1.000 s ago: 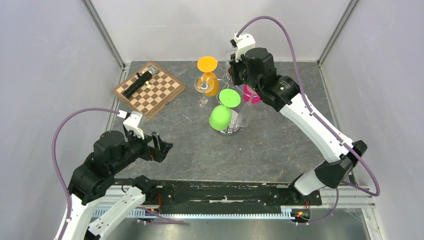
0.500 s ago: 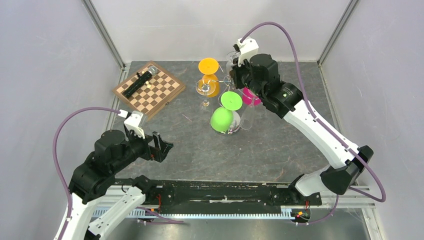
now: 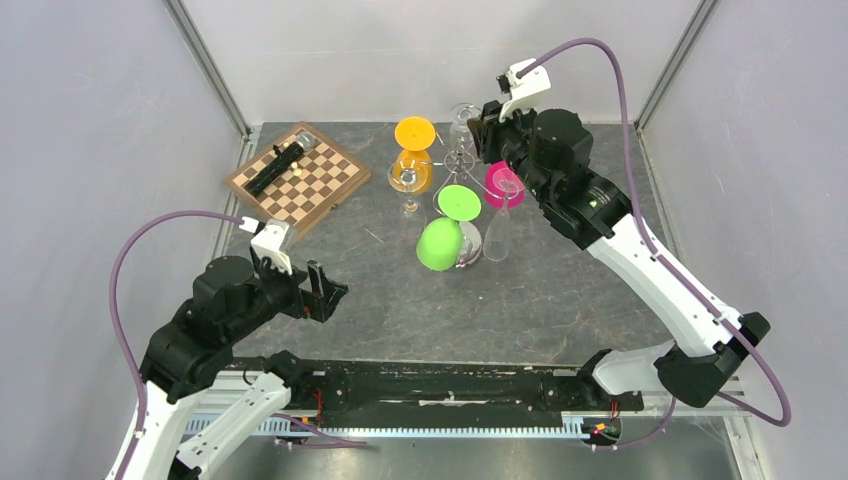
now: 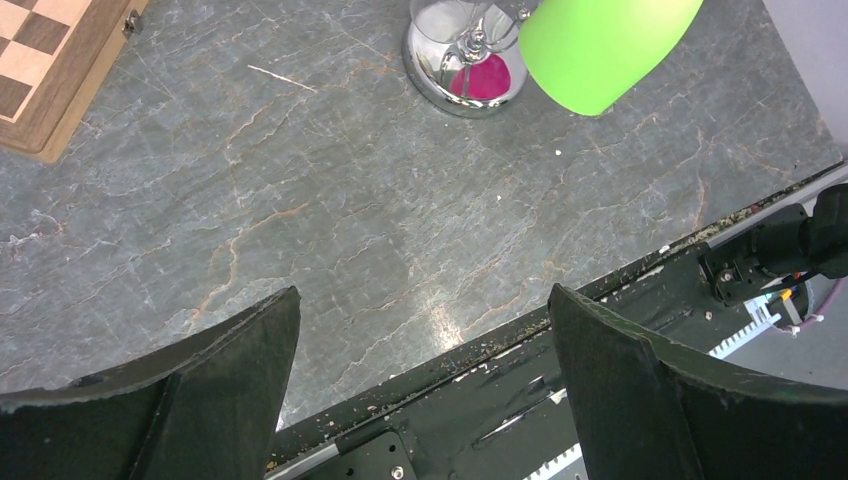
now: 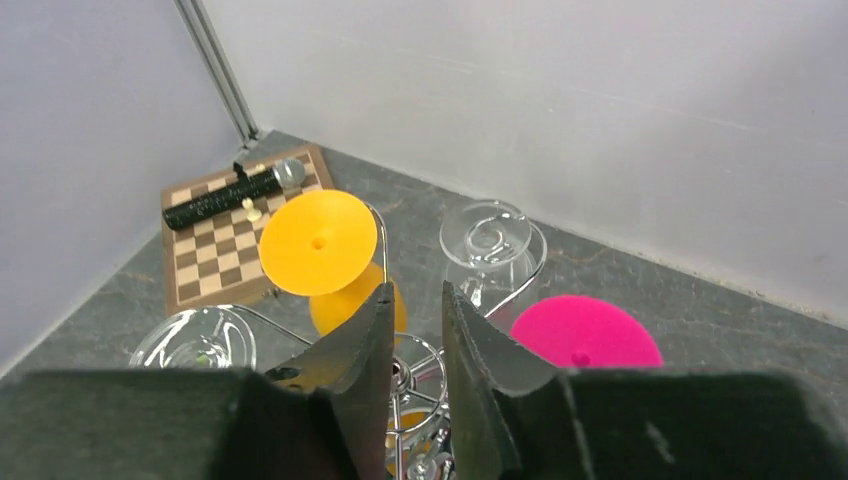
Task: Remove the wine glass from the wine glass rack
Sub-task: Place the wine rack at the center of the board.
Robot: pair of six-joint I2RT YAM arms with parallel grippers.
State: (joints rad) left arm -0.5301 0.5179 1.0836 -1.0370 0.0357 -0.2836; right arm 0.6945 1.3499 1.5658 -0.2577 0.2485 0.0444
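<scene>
Your left pincer (image 3: 322, 292) gapes wide and empty, parked near-left, out of the way. Chessboard (image 3: 298, 180) sits far left. Centre-far, the wine glass rack (image 3: 458, 160) hangs its glasses by the foot, so the clear wine glass (image 5: 492, 240) likely slides outward toward the far wall, which looks tight. Your right pincer (image 5: 415, 295), barely parted, grips nothing above the hub.

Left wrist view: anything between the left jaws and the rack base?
No: only bare tabletop from the left gripper jaws to the wine glass rack base. Top view agrees.
</scene>
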